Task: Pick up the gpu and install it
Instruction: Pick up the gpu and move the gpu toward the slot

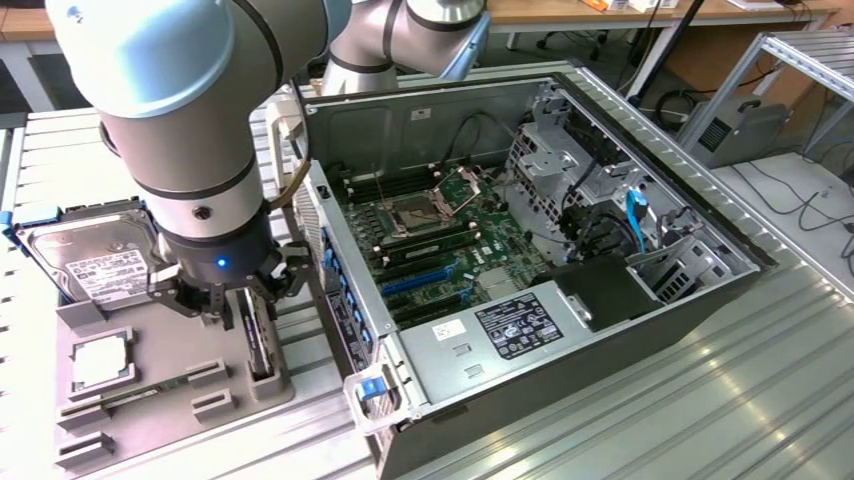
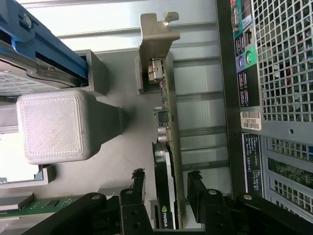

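1. The gpu [image 1: 262, 345] stands on edge in a slot of the grey fixture [image 1: 174, 350], at the exterior view's left of the open computer case [image 1: 534, 430].
2. The gripper [image 1: 247, 310] straddles the card: jaws apart, 1 finger on each flank, with a thin gap at both.
3. The card's upward edge reads "NVIDIA"; a silver bracket [image 2: 157, 39] closes 1 end.
4. A hard drive [image 1: 100, 262] with a white label lies far left of the gripper; its print is unreadable.
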Tool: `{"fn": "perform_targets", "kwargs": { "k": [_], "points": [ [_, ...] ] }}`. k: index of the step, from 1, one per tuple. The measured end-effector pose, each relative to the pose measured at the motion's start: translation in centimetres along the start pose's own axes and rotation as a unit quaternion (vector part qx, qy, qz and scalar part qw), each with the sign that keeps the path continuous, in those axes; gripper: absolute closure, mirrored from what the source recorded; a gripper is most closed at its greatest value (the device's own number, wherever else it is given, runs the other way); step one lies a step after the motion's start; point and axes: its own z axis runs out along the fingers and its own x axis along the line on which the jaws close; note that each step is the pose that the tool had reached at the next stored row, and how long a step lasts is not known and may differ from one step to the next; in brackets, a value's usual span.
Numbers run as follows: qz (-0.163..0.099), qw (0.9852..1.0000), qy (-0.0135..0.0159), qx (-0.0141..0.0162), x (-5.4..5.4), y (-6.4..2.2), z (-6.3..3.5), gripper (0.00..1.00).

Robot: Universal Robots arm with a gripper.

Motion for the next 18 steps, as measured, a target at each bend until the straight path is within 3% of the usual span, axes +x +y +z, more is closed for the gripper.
{"fn": "perform_targets", "kwargs": {
  "k": [17,18],
  "points": [
    [0.0,1.0,0.0,0.0,0.05,-0.01,0.0,0.53],
    [0.0,1.0,0.0,0.0,0.05,0.0,0.0,0.61]
  ]
}}
